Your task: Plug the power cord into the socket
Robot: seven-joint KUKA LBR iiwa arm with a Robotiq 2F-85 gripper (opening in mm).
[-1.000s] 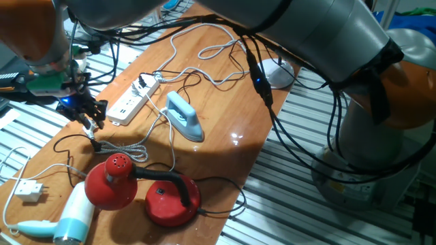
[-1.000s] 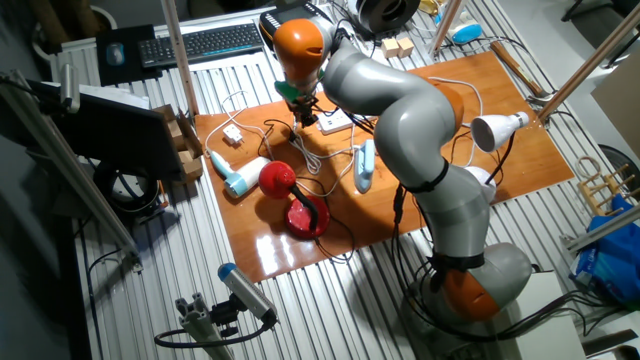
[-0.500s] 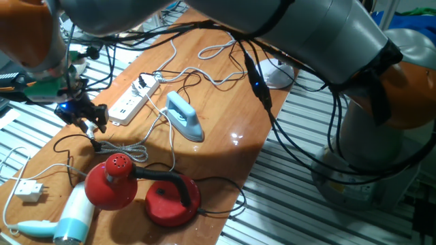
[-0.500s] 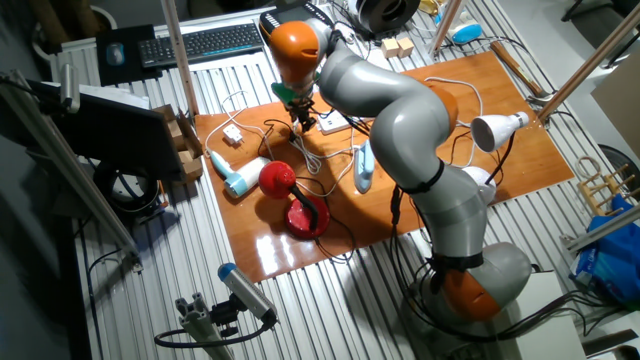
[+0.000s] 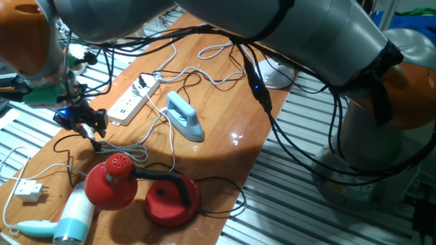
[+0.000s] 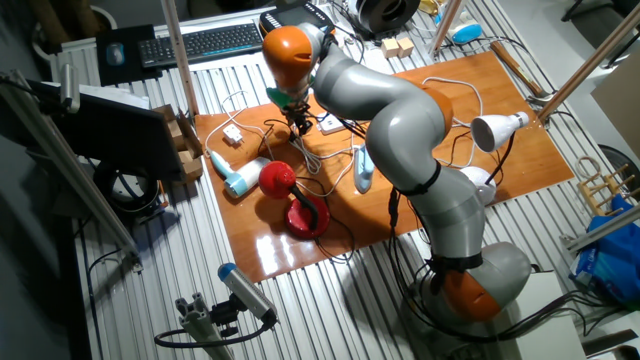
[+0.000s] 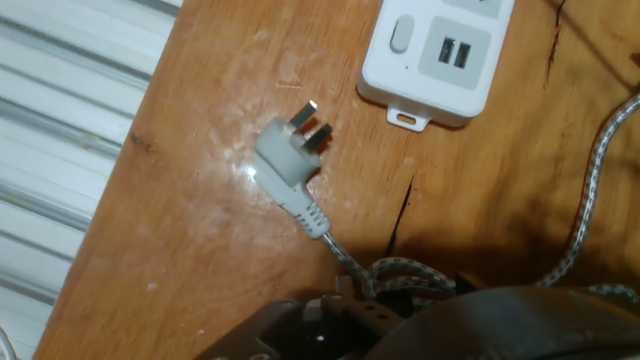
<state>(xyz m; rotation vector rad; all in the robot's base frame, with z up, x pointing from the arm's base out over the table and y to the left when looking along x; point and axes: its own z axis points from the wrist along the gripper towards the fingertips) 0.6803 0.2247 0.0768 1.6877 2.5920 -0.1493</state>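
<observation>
The white power strip lies on the wooden table, also in the other fixed view; its switch and USB end shows in the hand view. My gripper hovers just off that end, fingers apart, holding nothing; its fingertips show at the bottom edge of the hand view. A thin black cord loops on the table left of the gripper; I cannot make out its plug. Below the hand lies the white plug of the grey braided cord, pins toward the strip.
A light-blue iron stands right of the strip. A red desk lamp and a hair dryer lie at the near end. A white adapter block sits on the wooden table. The table edge runs left of the plug.
My gripper has shifted slightly down and left, away from the strip's end and lower toward the table. Nothing on the table has moved.
</observation>
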